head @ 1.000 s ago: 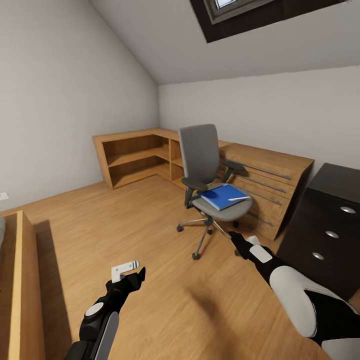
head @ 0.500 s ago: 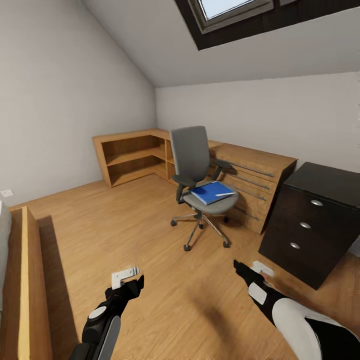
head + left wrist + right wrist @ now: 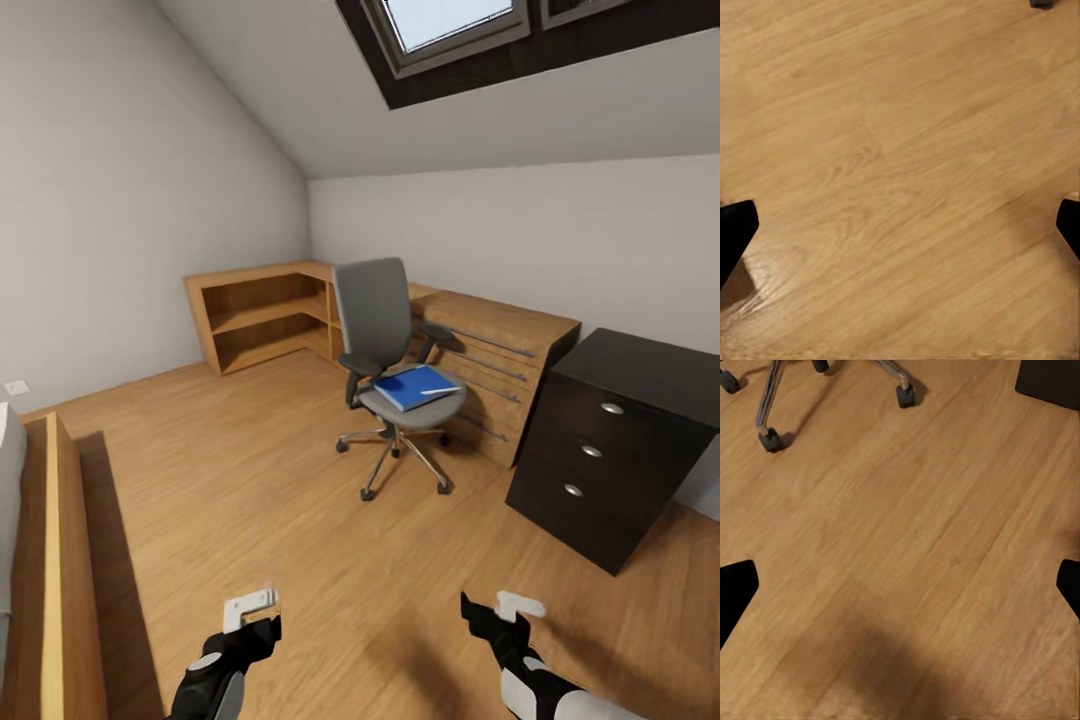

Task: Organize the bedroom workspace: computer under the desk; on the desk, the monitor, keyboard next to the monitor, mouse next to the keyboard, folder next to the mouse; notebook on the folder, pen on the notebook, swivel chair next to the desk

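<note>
The bright-blue folder point(image 3: 413, 386) lies flat on the swivel chair point(image 3: 392, 372) seat with a thin pen point(image 3: 440, 390) on top; it looks light, stiff and slippery, so pinch an overhanging edge, and both the left gripper point(image 3: 252, 607) and right gripper point(image 3: 497, 608) gape wide, holding nothing.

- Floor point(image 3: 250, 470): warm light wood planks, smooth with a soft sheen.
- Swivel chair point(image 3: 385, 345): matt grey cloth seat and back, black plastic armrests, shiny chrome spokes.
- Folder point(image 3: 410, 386) on the seat: bright blue, smooth.
- Drawer cabinet point(image 3: 620, 440), right: matt black, silvery metal knobs.
- Far low cabinet point(image 3: 270, 310): light wood.
</note>
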Robot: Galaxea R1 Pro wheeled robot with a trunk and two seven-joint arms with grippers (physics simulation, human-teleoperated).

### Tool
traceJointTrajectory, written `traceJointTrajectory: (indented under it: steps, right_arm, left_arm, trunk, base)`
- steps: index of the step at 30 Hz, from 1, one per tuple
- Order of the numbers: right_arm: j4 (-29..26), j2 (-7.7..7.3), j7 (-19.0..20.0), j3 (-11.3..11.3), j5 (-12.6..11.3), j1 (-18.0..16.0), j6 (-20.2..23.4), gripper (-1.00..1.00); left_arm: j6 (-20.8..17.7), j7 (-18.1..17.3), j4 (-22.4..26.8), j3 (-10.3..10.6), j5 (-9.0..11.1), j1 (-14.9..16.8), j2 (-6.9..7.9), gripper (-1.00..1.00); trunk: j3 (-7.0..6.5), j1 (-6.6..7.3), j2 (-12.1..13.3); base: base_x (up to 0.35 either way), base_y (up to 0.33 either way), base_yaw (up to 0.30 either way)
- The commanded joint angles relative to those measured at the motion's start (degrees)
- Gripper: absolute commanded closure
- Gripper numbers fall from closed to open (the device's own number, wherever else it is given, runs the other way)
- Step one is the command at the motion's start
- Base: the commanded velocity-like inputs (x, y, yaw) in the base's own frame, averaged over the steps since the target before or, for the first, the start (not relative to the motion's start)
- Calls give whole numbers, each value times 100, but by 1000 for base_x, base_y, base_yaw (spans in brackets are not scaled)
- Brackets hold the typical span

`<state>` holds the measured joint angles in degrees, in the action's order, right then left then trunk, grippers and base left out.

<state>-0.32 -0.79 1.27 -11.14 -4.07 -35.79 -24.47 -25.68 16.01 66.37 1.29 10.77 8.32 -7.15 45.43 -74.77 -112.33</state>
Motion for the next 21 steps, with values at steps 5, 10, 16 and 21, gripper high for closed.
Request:
traceJointTrajectory:
  steps: [5,10,16,21]
  right_arm:
    - [14,17,14,5,247,362,-247,-100]
    - [36,36,7,3,559,620,-586,-100]
    - [77,93,6,0,696,886,-766,-100]
    - [90,113,5,0,720,1033,-798,-100]
  left_arm:
    - [-1,56,-792,12,58,2,90,-100]
    - [226,47,-1401,18,57,-2,230,-100]
    - [1170,44,-2345,26,57,0,344,-100]
    - [1857,43,-3024,42,57,1,364,-100]
  trunk:
    - [-85,111,199]
    - [-175,221,400]
    - [-283,353,641]
    - [-373,463,841]
  base:
    - [-4,-4,0]
    - [-1,-1,0]
    - [0,0,0]
    - [0,0,0]
